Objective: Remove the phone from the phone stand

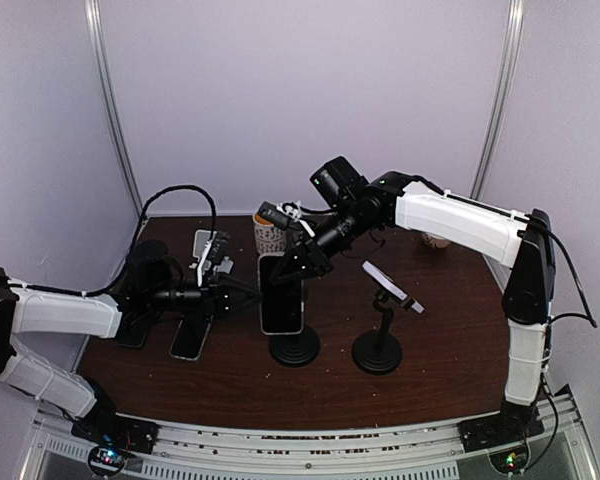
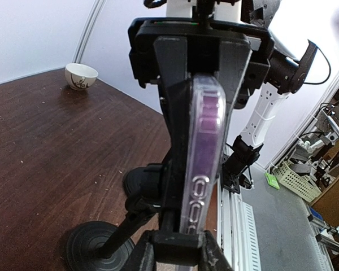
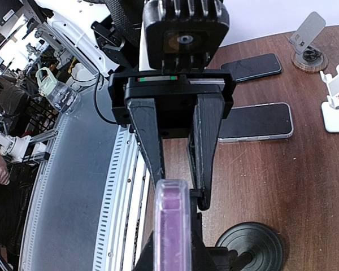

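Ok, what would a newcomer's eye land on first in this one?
Mid-table, the phone stands upright in its stand, with the left gripper by its left edge and the right gripper down at its top. Just to the right stands a second stand with a phone on it, and another phone lies flat at the left.

Bright, even, diffuse light, faint shadows. Phone [image 2: 206, 130] just ahead of left gripper [image 2: 178, 251] is soft-focus with sheen on its edge. Wrist views bend at borders.
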Available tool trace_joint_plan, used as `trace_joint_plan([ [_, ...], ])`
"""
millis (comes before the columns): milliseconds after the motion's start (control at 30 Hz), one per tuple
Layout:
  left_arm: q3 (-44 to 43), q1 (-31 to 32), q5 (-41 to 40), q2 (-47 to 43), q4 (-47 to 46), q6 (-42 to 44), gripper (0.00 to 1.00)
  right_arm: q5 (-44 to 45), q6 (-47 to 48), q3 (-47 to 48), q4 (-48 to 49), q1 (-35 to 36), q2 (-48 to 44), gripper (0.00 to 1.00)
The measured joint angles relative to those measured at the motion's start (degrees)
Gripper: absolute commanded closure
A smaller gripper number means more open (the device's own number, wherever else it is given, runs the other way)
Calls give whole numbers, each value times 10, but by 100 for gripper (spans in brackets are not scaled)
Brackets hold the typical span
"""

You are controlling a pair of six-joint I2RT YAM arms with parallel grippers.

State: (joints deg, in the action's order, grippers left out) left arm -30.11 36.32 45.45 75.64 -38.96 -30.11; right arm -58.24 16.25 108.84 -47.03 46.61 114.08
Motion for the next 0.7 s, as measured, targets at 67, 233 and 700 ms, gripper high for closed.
trace_joint_plan([
  [67,0,0,3,1,-4,-5,100,0,0,0,0,0,0,100],
  [233,0,-5,14,27,-47,-32,100,4,-14,1,5,-2,0,93],
  [700,18,-21,-14,37,-93,-73,100,17,-155,-82,113,-11,-40,46],
])
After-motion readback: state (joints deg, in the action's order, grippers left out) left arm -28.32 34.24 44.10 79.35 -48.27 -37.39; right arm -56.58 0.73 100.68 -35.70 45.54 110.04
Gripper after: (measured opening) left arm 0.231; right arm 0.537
